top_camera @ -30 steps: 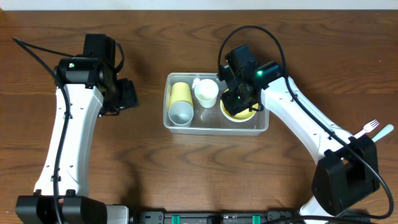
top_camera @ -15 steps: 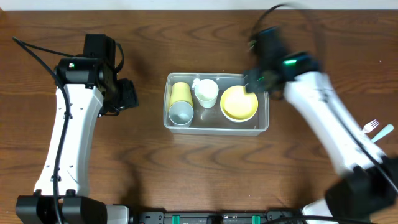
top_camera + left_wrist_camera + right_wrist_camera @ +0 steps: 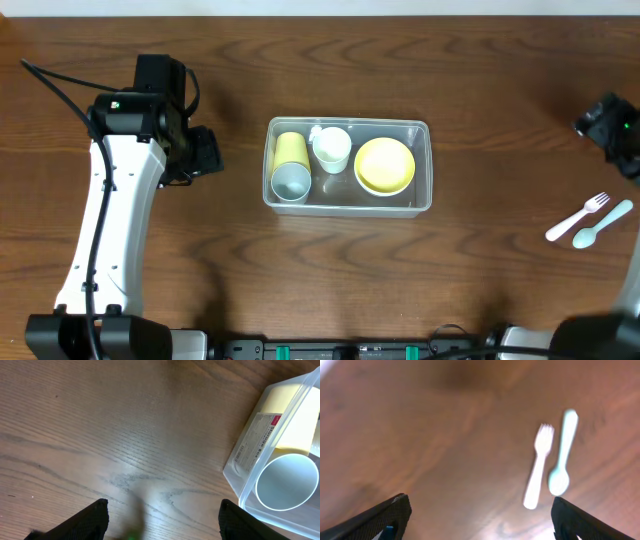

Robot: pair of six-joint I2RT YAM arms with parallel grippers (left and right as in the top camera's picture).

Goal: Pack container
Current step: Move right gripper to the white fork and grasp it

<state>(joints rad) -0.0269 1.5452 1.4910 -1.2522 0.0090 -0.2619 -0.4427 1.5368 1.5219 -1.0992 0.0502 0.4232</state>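
Overhead view: finds the container (image 3: 345, 204) in the middle of the table (image 3: 320, 290), long side running left to right. Lies off to the right of the left gripper (image 3: 205, 152) with bare wood between them, and well apart from the right gripper (image 3: 612, 128), which is out at the table's right edge. Left wrist view: shows the left gripper (image 3: 162, 522) released, fingers spread wide over bare wood with nothing between them, and the container's labelled left end (image 3: 250, 445) ahead and to the right. Right wrist view: blurred, but shows the right gripper (image 3: 477, 525) likewise spread wide and empty above the wood. Counted inside the container: three cups and one bowl. Namely one yellow cup (image 3: 291, 148) and one grey-blue cup (image 3: 291, 182) touching at the left end, one white cup (image 3: 332, 148) in the middle, one yellow bowl (image 3: 384, 166) at the right end. Counted outside, on the table at the right: one white fork (image 3: 578, 218) and one pale blue spoon (image 3: 602, 223), side by side, near the right gripper.
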